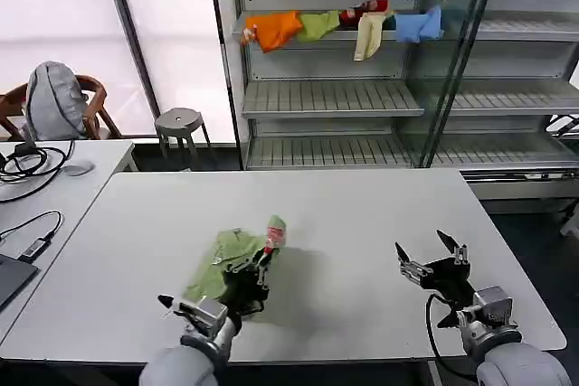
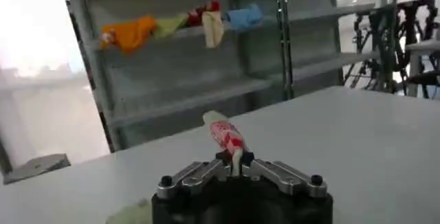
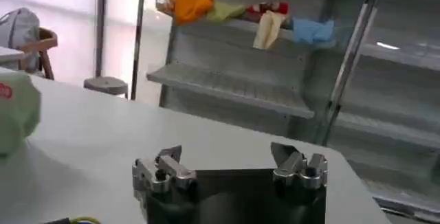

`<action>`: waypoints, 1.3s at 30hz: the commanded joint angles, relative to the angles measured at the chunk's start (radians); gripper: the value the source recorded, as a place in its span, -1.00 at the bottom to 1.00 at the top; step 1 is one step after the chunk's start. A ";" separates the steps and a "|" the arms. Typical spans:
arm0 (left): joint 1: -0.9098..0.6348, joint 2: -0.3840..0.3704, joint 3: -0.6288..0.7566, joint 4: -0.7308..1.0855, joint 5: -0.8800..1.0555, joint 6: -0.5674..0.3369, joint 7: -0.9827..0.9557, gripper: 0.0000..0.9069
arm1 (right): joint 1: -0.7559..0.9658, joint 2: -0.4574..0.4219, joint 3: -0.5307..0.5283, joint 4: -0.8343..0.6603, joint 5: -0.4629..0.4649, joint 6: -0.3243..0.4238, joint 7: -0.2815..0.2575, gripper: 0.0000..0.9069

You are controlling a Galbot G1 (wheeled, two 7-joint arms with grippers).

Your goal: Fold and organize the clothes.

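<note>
Polo shirt (image 1: 237, 262) pinched by the left gripper (image 1: 256, 268); right gripper (image 1: 432, 258) held apart over the table (image 1: 362, 214).
The bunched fabric could be dropped if that thin pinch slips.

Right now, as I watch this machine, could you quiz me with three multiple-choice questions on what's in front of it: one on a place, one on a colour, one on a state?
1. Where is the polo shirt?
A. over the white table
B. on the shelf
C. on the stool

2. What colour is the shirt?
A. blue
B. light green
C. orange

3. How is the right gripper?
A. shut on the shirt
B. open, holding nothing
C. shut on a cable

Answers:
1 A, it is held up over the tabletop, with the left gripper shut on its fabric.
2 B, pale green cloth with a red-and-white print.
3 B, its fingers are spread above bare table.
</note>
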 commanded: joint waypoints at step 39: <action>-0.043 0.106 -0.475 0.122 -0.119 -0.404 0.165 1.00 | 0.144 0.002 -0.032 -0.109 -0.026 0.109 0.094 1.00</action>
